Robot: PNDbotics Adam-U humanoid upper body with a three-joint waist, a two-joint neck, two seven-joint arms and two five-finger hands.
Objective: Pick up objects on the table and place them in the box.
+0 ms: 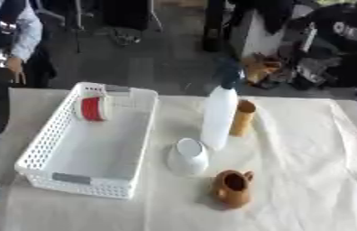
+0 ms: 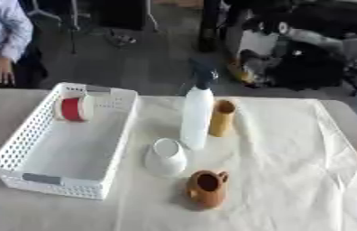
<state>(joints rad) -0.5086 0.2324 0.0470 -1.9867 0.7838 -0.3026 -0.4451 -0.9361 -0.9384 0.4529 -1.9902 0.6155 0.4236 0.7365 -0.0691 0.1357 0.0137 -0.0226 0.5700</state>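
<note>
Left hand out of both views, right hand in view, open; red roll [image 1: 92, 108] in basket [image 1: 46, 146].

Grey floor [image 1: 142, 63] beyond the table's far edge at twelve o'clock. My dark right arm at two o'clock. Thin metal legs of a stand [image 1: 77, 20] at eleven o'clock. White cloth [image 2: 292, 153] spread over the table.
</note>
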